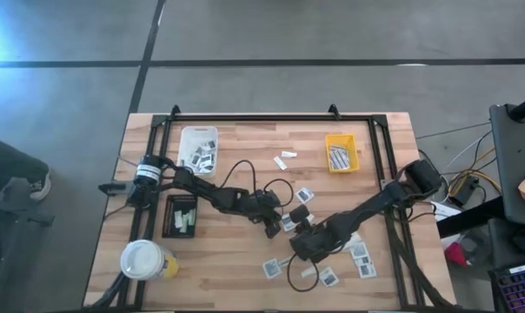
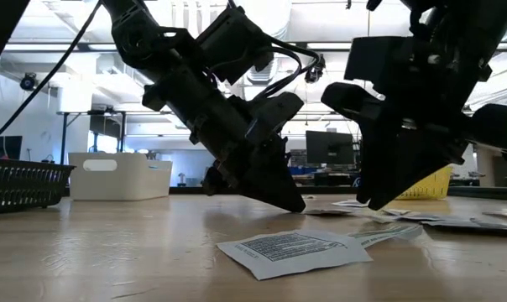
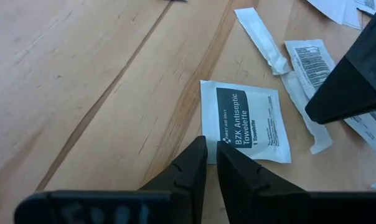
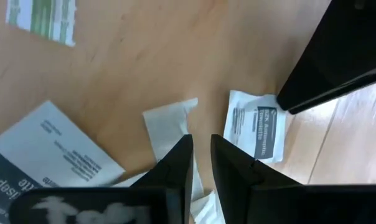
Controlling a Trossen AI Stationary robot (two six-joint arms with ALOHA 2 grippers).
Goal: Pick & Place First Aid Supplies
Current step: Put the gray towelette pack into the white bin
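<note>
My left gripper [image 1: 272,229] points down at mid-table, its fingers all but closed over the corner of a white packet [image 3: 247,121] with a dark grey patch reading "BZK Antiseptic Towelette". The packet lies flat on the wood. My right gripper [image 1: 295,250] stands just beside it toward the near right, fingers a narrow gap apart, tips [image 4: 200,146] low over a white paper strip [image 4: 169,121] that lies flat. The same packet [image 4: 256,127] also shows in the right wrist view. Both grippers' tips reach the tabletop in the low view [image 2: 297,205] [image 2: 373,201]. My left gripper has the packet's corner [image 3: 206,157] between its two fingertips, coming from above at a slant. The rest of the packet lies flat on the table. I cannot tell if the corner is lifted.
More packets [image 1: 360,256] lie scattered around and to the near right of the grippers; one lies close to the low camera [image 2: 291,250]. A white tray [image 1: 198,143], a yellow tray [image 1: 341,152], a black tray [image 1: 181,216] and a white tub with a yellow label [image 1: 145,259] stand further off.
</note>
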